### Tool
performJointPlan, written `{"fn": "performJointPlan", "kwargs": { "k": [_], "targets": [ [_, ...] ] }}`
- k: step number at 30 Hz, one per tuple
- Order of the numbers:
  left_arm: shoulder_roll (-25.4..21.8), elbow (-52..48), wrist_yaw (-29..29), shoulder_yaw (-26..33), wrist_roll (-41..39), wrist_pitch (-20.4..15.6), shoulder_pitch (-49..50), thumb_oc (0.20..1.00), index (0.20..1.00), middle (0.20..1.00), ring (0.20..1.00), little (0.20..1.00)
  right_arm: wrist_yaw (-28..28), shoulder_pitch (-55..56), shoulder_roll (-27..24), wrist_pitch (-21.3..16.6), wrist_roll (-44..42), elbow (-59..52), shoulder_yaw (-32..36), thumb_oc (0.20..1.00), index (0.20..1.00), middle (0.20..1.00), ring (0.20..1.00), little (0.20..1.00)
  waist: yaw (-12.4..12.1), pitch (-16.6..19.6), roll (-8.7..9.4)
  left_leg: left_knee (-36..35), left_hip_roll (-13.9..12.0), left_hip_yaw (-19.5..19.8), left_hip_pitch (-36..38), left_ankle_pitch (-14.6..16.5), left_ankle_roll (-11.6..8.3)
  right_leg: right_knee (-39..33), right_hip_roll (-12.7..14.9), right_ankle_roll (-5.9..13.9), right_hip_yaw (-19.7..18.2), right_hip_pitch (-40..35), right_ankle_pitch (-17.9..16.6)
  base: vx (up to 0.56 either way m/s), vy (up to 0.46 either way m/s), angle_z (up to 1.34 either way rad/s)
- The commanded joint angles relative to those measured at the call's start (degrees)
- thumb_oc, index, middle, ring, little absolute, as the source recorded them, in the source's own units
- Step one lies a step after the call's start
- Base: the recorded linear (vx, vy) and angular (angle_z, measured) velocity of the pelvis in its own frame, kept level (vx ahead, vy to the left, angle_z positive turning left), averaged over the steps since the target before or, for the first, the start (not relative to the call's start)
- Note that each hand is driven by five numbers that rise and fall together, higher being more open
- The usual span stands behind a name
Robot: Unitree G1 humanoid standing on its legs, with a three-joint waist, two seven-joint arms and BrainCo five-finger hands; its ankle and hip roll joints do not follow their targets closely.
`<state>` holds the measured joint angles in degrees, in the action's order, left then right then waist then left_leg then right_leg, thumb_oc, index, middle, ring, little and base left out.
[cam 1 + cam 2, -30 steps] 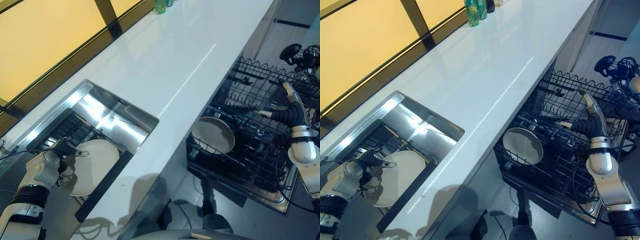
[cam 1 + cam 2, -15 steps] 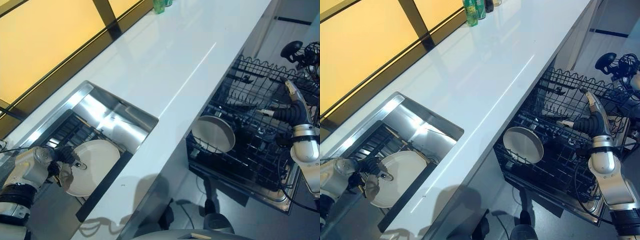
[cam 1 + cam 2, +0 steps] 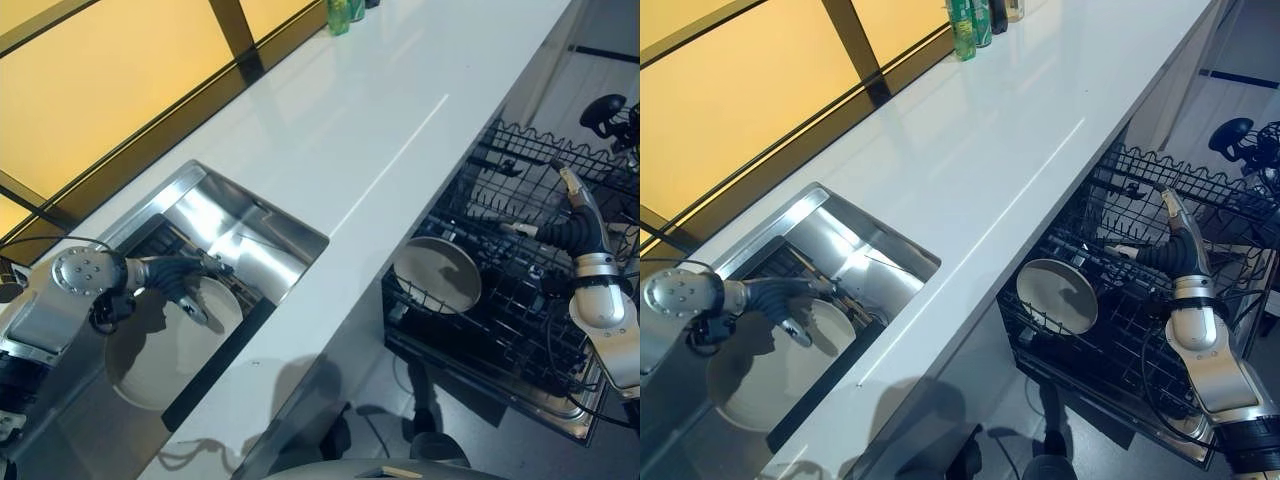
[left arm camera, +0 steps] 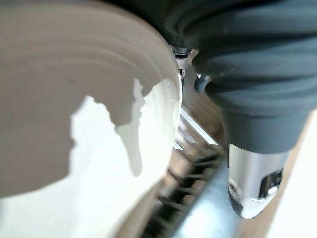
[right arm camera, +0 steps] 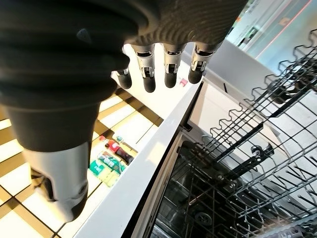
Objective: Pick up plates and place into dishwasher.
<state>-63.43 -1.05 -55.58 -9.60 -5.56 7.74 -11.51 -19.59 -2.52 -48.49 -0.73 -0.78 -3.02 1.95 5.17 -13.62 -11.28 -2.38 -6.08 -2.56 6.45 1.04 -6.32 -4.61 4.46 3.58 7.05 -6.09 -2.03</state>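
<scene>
A white plate (image 3: 165, 350) leans in the sink (image 3: 255, 225) on a dark rack. My left hand (image 3: 172, 276) reaches in from the left and lies over the plate's upper rim. In the left wrist view the plate (image 4: 89, 148) is very close, and the thumb (image 4: 253, 184) stands off it over the rack. A second plate (image 3: 437, 276) stands on edge in the pulled-out dishwasher rack (image 3: 520, 300). My right hand (image 3: 573, 222) hovers open above that rack, its fingers (image 5: 168, 69) straight and holding nothing.
A long white counter (image 3: 340, 130) runs between the sink and the dishwasher. Green bottles (image 3: 962, 25) stand at its far end by the window. The rack's upright wire tines (image 5: 247, 148) lie under my right hand.
The camera has shifted a little. My left arm has swung its elbow up and the hand has moved right onto the plate's upper rim. The plate now lies lower and flatter. The right hand has held still.
</scene>
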Motion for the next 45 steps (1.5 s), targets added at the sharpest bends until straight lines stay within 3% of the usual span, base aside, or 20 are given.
{"fn": "performJointPlan", "kwargs": {
  "k": [1, 2, 3, 21, 33, 35, 38, 39, 40, 42, 45],
  "targets": [
    [-0.6, -2.8, -3.2, -2.4, -3.2, 0.4, 8.4, 1.0, 1.0, 1.0, 1.0, 1.0, -2.4, 0.6, -3.4, -1.1, -1.5, -4.5, -0.3, 1.0, 1.0, 1.0, 1.0, 1.0, -2.6, 7.2, 4.66, 5.0, 1.0, -0.6, -6.6, 0.6, 1.19, 10.2, 6.1, 4.46, -0.4, 4.3, 6.9, 0.0, -0.04, 0.02],
    [-0.8, -3.4, -3.6, -2.0, -3.6, 0.3, 8.4, 0.467, 0.467, 0.467, 0.467, 0.467, -2.6, 0.9, -3.3, -1.2, -1.5, -4.5, 0.0, 1.0, 1.0, 1.0, 1.0, 1.0, -2.7, 7.3, 4.75, 5.0, 1.0, -0.4, -6.7, 0.6, 1.13, 10.1, 6.0, 4.43, -0.2, 4.3, 6.8, 0.0, -0.038, 0.03],
    [-1.0, -4.2, -4.1, -1.7, -3.8, 0.5, 8.4, 0.2, 0.2, 0.2, 0.2, 0.2, -2.7, 1.0, -3.2, -1.1, -1.5, -4.5, -0.1, 1.0, 1.0, 1.0, 1.0, 1.0, -2.9, 7.3, 4.76, 5.0, 1.0, -0.3, -6.7, 0.5, 1.13, 10.1, 6.0, 4.39, -0.1, 4.3, 6.8, 0.0, -0.032, 0.04],
    [-0.4, -6.3, -4.1, 1.1, -3.4, 1.5, 11.8, 0.2, 0.2, 0.2, 0.2, 0.2, -3.2, 2.8, -3.0, -0.2, -2.1, -5.8, 0.6, 1.0, 1.0, 1.0, 1.0, 1.0, -3.9, 7.9, 5.82, 4.7, 0.8, 0.7, -6.8, 0.6, 1.2, 9.9, 5.6, 4.32, 0.6, 4.1, 6.8, 0.0, -0.009, 0.03],
    [-0.1, -6.3, 3.6, 7.6, -1.6, 0.1, 12.4, 0.2, 0.2, 0.2, 0.2, 0.2, -2.7, 4.5, -2.7, 0.3, -2.8, -7.2, 2.3, 1.0, 1.0, 1.0, 1.0, 1.0, -5.4, 8.7, 6.63, 3.9, 0.8, 1.0, -6.8, 0.3, 1.19, 9.5, 5.7, 4.29, 1.8, 3.6, 6.8, 0.0, -0.001, 0.02],
    [0.3, -6.3, 6.3, 9.0, -1.5, -0.3, 12.2, 0.2, 0.2, 0.2, 0.2, 0.2, -2.6, 4.8, -2.3, 0.3, -2.6, -7.3, 2.5, 1.0, 1.0, 1.0, 1.0, 1.0, -5.7, 8.9, 6.77, 3.8, 0.8, 1.1, -6.9, 0.2, 1.15, 9.5, 5.7, 4.25, 2.1, 3.5, 6.9, -0.01, 0.0, 0.05],
    [1.9, -4.8, 15.6, 11.4, 0.0, -1.5, 12.3, 0.2, 0.2, 0.2, 0.2, 0.2, -2.3, 5.2, -1.3, 0.4, -2.1, -7.5, 2.9, 1.0, 1.0, 1.0, 1.0, 1.0, -6.1, 9.1, 7.03, 3.4, 0.7, 1.2, -6.8, 0.0, 1.1, 9.5, 5.7, 4.22, 2.5, 3.3, 7.0, 0.0, 0.0, 0.0],
    [2.4, -4.3, 19.9, 12.5, 1.0, -2.9, 12.7, 0.536, 0.536, 0.536, 0.536, 0.536, -2.1, 5.7, -0.9, 0.3, -1.8, -7.7, 3.2, 1.0, 1.0, 1.0, 1.0, 1.0, -6.3, 9.2, 7.12, 3.2, 0.7, 1.3, -6.8, -0.1, 1.1, 9.4, 5.7, 4.22, 2.6, 3.3, 7.0, 0.01, -0.009, 0.08],
    [2.6, -4.1, 22.1, 13.2, 1.1, -2.6, 13.1, 1.0, 1.0, 1.0, 1.0, 1.0, -1.9, 5.9, -0.8, 0.3, -1.7, -7.8, 3.4, 1.0, 1.0, 1.0, 1.0, 1.0, -6.3, 9.3, 7.18, 3.1, 0.7, 1.3, -6.8, -0.1, 1.09, 9.4, 5.7, 4.21, 2.6, 3.3, 7.1, 0.0, -0.015, 0.1],
    [5.2, -2.5, 29.9, 16.2, 2.3, -6.6, 13.9, 1.0, 1.0, 1.0, 1.0, 1.0, -1.8, 6.8, 0.6, 0.3, -1.1, -8.2, 4.4, 1.0, 1.0, 1.0, 1.0, 1.0, -6.8, 9.3, 7.63, 2.7, 0.8, 1.5, -6.8, -0.3, 1.15, 9.3, 5.6, 4.12, 2.9, 3.2, 7.2, -0.01, -0.023, 0.06],
    [9.0, -2.4, 35.3, 18.6, 3.8, -10.5, 14.4, 1.0, 1.0, 1.0, 1.0, 1.0, -1.4, 7.3, 2.6, -0.2, 0.4, -7.8, 4.9, 1.0, 1.0, 1.0, 1.0, 1.0, -7.0, 9.4, 8.09, 2.4, 0.7, 1.7, -6.8, -0.3, 1.08, 9.4, 5.5, 3.97, 3.1, 3.2, 7.4, 0.0, -0.007, 0.01]
  ]
}}
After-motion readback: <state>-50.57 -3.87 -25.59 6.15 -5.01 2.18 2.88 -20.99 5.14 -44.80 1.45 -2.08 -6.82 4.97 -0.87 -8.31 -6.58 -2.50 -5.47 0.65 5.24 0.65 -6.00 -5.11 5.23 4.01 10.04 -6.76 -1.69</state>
